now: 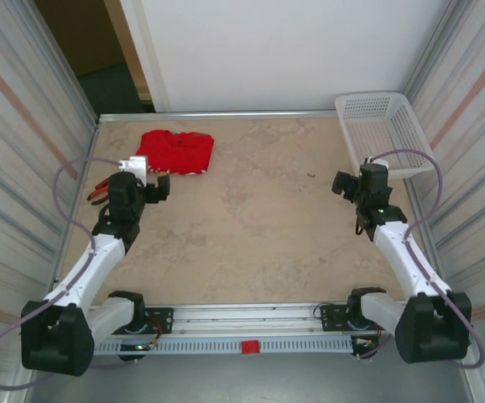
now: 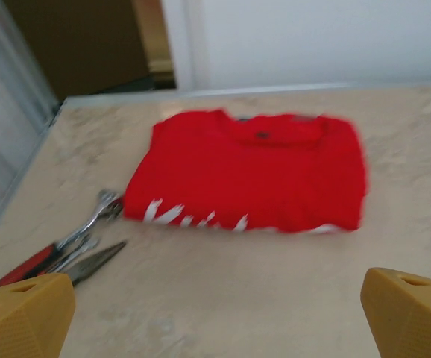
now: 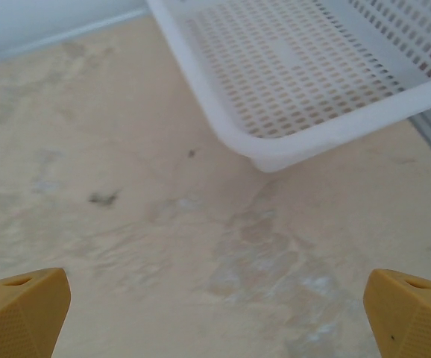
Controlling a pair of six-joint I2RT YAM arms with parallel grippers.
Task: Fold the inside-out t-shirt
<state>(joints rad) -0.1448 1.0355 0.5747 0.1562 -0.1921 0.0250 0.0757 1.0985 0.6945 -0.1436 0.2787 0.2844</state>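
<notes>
One inside-out t-shirt [image 1: 175,153] is seen on the far left part of the table [image 1: 259,227], close to the back edge. It is bright red and is laid flat as a compact, roughly rectangular packet. In the left wrist view the t-shirt [image 2: 249,171] is shown with its neckline along the far edge, a small dark mark inside the collar, and whitish printed strokes along the near edge. The picture is blurred, so finer detail cannot be made out.

Counted from left to right: a small cluster of metal hand tools [image 2: 66,250], at least one with a red handle, is found just left of the shirt's near corner; their exact number cannot be told. One left gripper [image 1: 160,186] is held just on the near side of the shirt, apart from it. In its own camera the left gripper [image 2: 217,317] is seen with its fingers spread wide and nothing between them. One right gripper [image 1: 345,183] is placed over bare table at the right, and in the right wrist view it [image 3: 215,321] is likewise spread wide with nothing gripped. One white perforated basket [image 1: 349,126] is set at the far right corner, its rim [image 3: 327,138] just beyond that gripper.
</notes>
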